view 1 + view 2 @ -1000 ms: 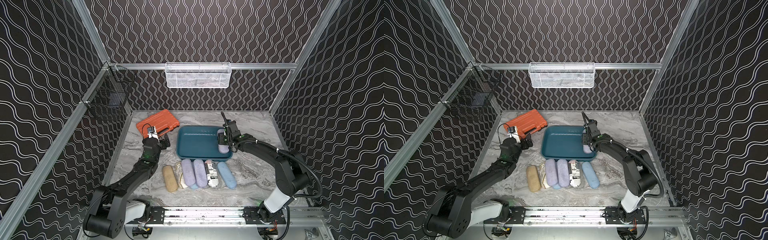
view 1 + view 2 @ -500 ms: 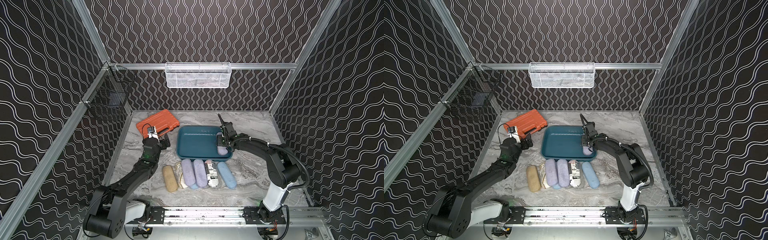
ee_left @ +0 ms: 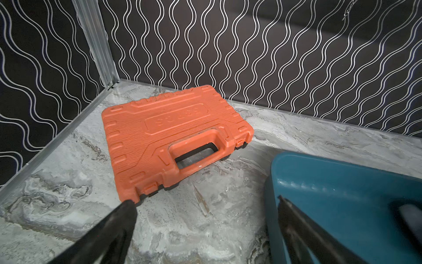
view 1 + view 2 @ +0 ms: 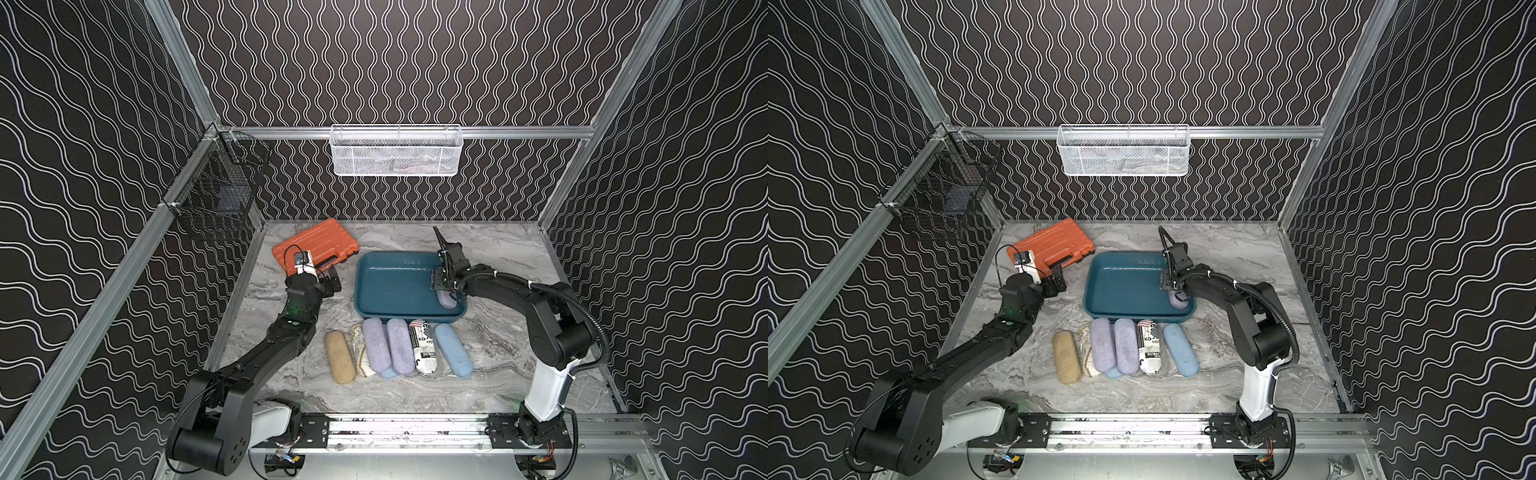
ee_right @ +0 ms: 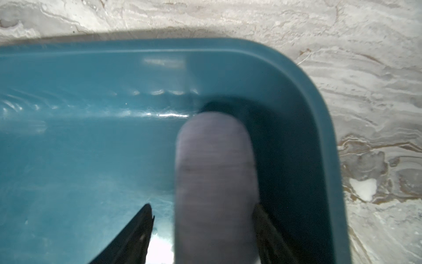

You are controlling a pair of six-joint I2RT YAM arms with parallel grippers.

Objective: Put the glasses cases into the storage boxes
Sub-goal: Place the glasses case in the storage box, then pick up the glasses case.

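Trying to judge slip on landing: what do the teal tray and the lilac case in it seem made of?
The teal tray looks like glossy moulded plastic: smooth, with bright highlights on its wall. The lilac case looks covered in matte felt-like or woven fabric: fine streaks, no shine; blur leaves the texture uncertain.

Lilac case in teal tray; other cases rowed beside

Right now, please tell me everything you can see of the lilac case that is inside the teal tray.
The lilac case is oblong with rounded ends; its cover looks like soft felt. It lies in the teal tray, close to a rounded corner. The right gripper straddles it: one finger stands clear, the other is at its edge. The wrist view is blurred.
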